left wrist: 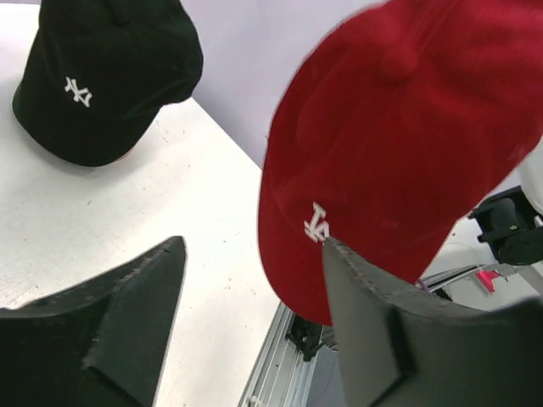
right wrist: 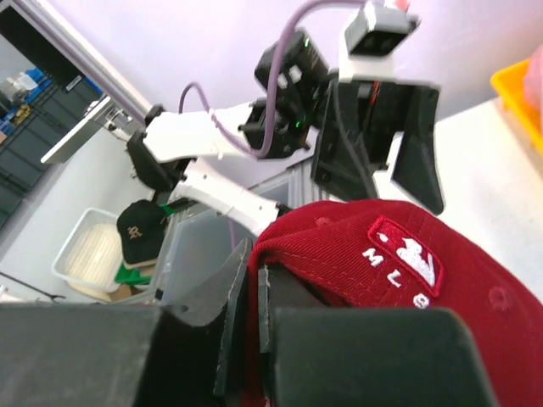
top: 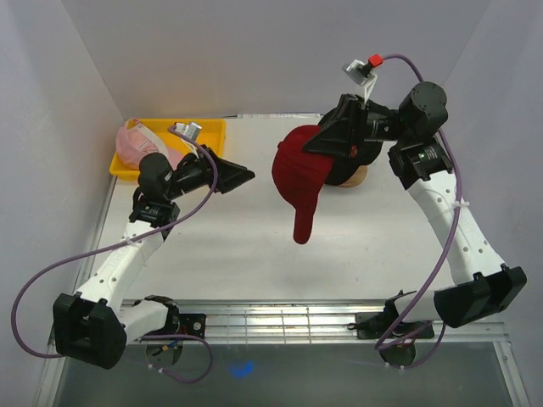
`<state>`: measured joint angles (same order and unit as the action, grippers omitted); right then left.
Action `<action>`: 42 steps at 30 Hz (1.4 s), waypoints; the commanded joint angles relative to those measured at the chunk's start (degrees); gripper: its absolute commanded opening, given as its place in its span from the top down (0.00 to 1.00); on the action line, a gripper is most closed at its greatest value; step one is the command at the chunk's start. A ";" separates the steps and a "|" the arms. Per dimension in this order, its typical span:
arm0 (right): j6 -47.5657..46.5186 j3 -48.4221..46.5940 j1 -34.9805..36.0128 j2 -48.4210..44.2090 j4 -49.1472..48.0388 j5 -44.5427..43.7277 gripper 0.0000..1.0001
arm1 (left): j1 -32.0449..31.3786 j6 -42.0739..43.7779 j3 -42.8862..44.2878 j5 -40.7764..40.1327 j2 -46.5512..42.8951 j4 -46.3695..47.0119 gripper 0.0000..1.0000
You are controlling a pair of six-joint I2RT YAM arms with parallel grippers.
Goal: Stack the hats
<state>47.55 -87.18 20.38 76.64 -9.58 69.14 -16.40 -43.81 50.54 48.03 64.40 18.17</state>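
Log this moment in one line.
right hand: shut on red hat | left hand: open, empty | red hat: beside black hat, unstacked | pink hat: in yellow tray

Hats in dark red, black and pink on a white table (top: 237, 254).
The dark red hat (top: 299, 174) carries white embroidered lettering and a red emblem with a white figure. The black hat (left wrist: 102, 76) bears 1 small white logo. The pink hat (top: 134, 146) shows against a bright yellow tray (top: 212, 127). The left arm (top: 127, 254) and right arm (top: 450, 220) are white with black joints, and the cables (top: 399, 57) are purple.
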 commanded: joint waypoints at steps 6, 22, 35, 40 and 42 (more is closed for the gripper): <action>7.73 -16.08 -0.17 12.56 -9.40 -3.48 0.92 | -2.30 -5.34 -14.31 2.51 -7.17 9.25 0.20; 21.09 -29.36 -0.96 22.94 -20.29 -5.86 0.92 | -8.65 -18.29 -16.08 -18.41 -4.20 8.86 0.04; 26.36 -20.24 -0.87 19.16 -33.56 -5.16 0.92 | -12.14 -63.14 -27.35 -32.38 8.18 46.94 0.05; 26.54 -16.01 -0.43 17.84 -38.31 -5.25 0.92 | -17.17 -68.94 -24.53 -40.11 14.34 49.32 0.06; 24.53 -14.70 -0.43 16.96 -36.66 -5.86 0.92 | -17.87 -70.70 -23.92 -40.65 16.01 52.30 0.06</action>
<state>73.08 -102.72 19.88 97.23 -41.19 64.47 -33.39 -108.22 24.27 12.56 79.48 62.50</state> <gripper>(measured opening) 0.089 0.944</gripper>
